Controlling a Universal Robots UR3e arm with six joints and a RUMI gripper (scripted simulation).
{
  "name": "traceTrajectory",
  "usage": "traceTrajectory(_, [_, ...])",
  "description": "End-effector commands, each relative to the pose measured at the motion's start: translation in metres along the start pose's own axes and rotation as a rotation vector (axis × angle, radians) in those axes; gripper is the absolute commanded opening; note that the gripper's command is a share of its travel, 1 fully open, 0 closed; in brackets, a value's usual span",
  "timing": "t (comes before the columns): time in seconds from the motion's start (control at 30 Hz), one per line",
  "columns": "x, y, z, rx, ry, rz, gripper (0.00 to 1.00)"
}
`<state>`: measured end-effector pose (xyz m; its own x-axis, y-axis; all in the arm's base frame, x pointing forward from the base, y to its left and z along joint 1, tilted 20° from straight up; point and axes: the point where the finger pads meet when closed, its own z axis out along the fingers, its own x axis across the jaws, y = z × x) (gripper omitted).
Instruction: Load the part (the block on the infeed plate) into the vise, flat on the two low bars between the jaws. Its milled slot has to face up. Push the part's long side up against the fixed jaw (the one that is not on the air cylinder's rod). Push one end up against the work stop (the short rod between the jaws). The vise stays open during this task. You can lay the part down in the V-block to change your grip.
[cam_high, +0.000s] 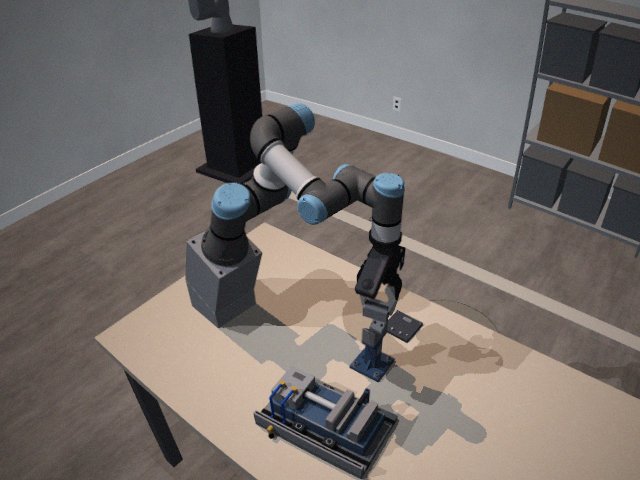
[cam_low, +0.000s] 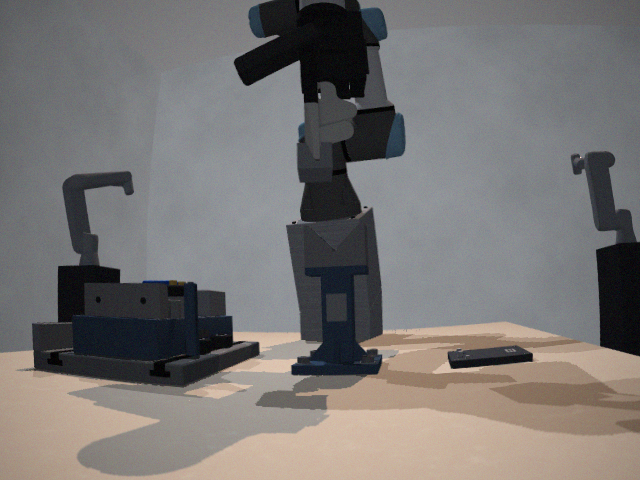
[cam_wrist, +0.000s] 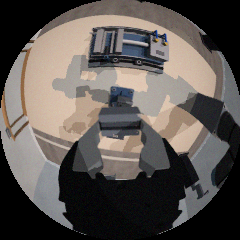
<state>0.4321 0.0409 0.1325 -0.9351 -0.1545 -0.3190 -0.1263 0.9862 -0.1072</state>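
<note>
The part, a grey block (cam_high: 375, 310) (cam_low: 314, 164) (cam_wrist: 120, 116), is between the jaws of my gripper (cam_high: 376, 305) (cam_low: 314, 155) (cam_wrist: 120, 120), which is shut on it. It hangs above the V-block (cam_high: 370, 337) (cam_low: 336, 253) with a gap in the exterior view. I cannot tell which way its slot faces. The vise (cam_high: 315, 407) (cam_low: 124, 335) stands open, with a gap between the fixed jaw (cam_high: 363, 421) (cam_low: 124, 300) (cam_wrist: 99, 42) and the moving jaw (cam_high: 340, 411) (cam_wrist: 118, 42). The work stop and low bars are not clear. The infeed plate (cam_high: 404, 327) (cam_low: 490, 357) bears no block.
The V-block's stand has a bolted blue base (cam_high: 372, 367) (cam_low: 337, 367) between the vise and the infeed plate. A blue post (cam_high: 366, 395) (cam_low: 191, 320) rises beside the vise jaws. The air cylinder (cam_high: 295, 384) (cam_wrist: 160, 52) with blue hoses is at the vise's other end.
</note>
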Motion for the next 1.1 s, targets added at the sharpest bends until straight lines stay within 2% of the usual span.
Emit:
traceTrajectory(0.0, [-0.003, -0.004, -0.001, 0.000, -0.002, -0.026, 0.00])
traceTrajectory(1.07, [-0.013, -0.031, 0.001, -0.001, 0.002, -0.211, 0.00])
